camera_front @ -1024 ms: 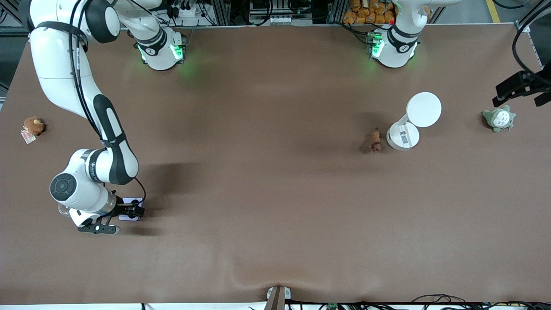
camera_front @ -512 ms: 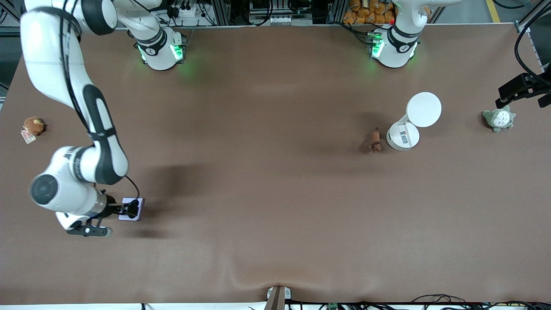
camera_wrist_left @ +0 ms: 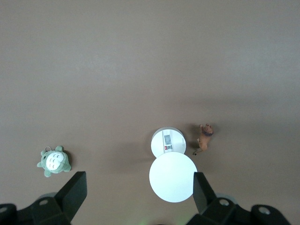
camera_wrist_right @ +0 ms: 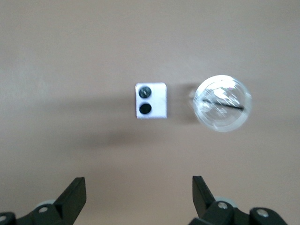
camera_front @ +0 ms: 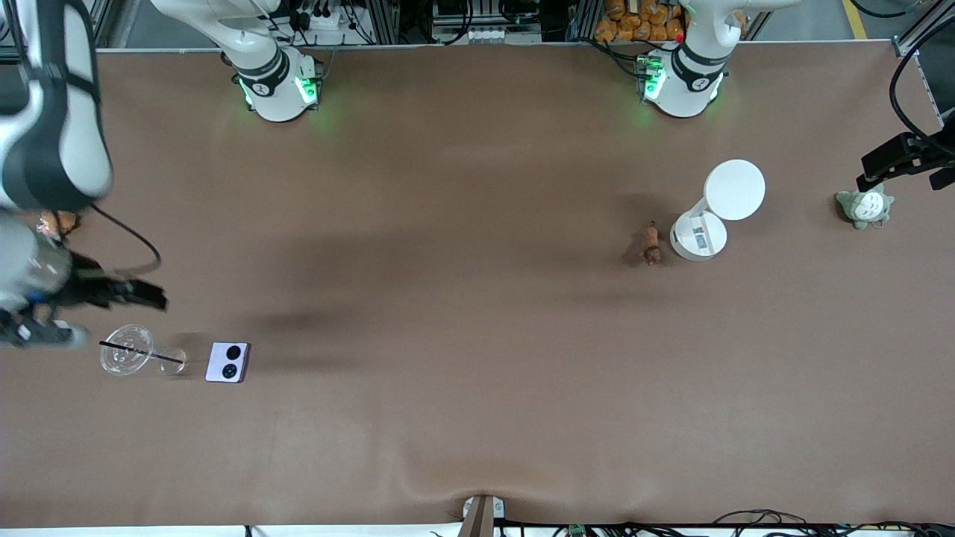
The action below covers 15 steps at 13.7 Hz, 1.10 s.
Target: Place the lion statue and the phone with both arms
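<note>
The pale lavender phone [camera_front: 227, 362] lies flat on the table near the right arm's end, its two black camera circles up; it also shows in the right wrist view [camera_wrist_right: 151, 100]. My right gripper [camera_front: 134, 293] [camera_wrist_right: 138, 194] is open and empty, raised high over the table near the phone. The small brown-orange lion statue [camera_front: 651, 245] stands beside a white lamp base; it shows in the left wrist view [camera_wrist_left: 205, 137]. My left gripper [camera_front: 899, 160] is open and empty, high over the left arm's end of the table [camera_wrist_left: 138, 192].
A clear plastic cup with a dark straw [camera_front: 127, 350] lies beside the phone. A white round stand and disc [camera_front: 716, 209] sit next to the lion. A grey-white plush [camera_front: 864, 206] lies under the left gripper. A brown plush [camera_front: 56, 220] is partly hidden by the right arm.
My right gripper has let go of the phone, risen and drawn back toward the table's end, uncovering the clear cup. The phone stays where it was. The left arm has barely moved.
</note>
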Tool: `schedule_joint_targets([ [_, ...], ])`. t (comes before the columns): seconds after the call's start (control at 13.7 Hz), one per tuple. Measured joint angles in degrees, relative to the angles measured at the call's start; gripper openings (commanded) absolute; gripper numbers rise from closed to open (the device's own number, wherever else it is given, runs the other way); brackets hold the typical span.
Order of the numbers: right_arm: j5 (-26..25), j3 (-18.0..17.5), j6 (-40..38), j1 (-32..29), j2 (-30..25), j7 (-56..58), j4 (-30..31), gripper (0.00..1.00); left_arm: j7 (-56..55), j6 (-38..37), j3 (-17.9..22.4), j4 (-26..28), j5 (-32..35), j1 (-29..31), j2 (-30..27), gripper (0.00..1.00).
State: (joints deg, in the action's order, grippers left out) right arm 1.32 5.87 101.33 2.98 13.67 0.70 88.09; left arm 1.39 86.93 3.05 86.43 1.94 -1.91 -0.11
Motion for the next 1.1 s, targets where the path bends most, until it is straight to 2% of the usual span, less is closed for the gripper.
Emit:
schedule_joint_targets([
  [0.22,-0.6,-0.4,-4.1,0.2,-7.3,-0.1,2.4,1.0,0.0,0.5,0.0,0.0,-0.9,0.0,0.2,1.0],
  [0.66,-0.6,-3.1,-11.9,0.6,-14.7,-1.6,2.4,1.0,-2.8,0.5,1.1,0.1,-1.2,0.4,0.3,1.0],
  [1.1,-0.6,-3.3,-17.7,-1.3,-16.7,-1.9,-0.3,1.0,-3.9,0.5,0.7,0.1,-1.4,-0.4,0.4,1.0],
])
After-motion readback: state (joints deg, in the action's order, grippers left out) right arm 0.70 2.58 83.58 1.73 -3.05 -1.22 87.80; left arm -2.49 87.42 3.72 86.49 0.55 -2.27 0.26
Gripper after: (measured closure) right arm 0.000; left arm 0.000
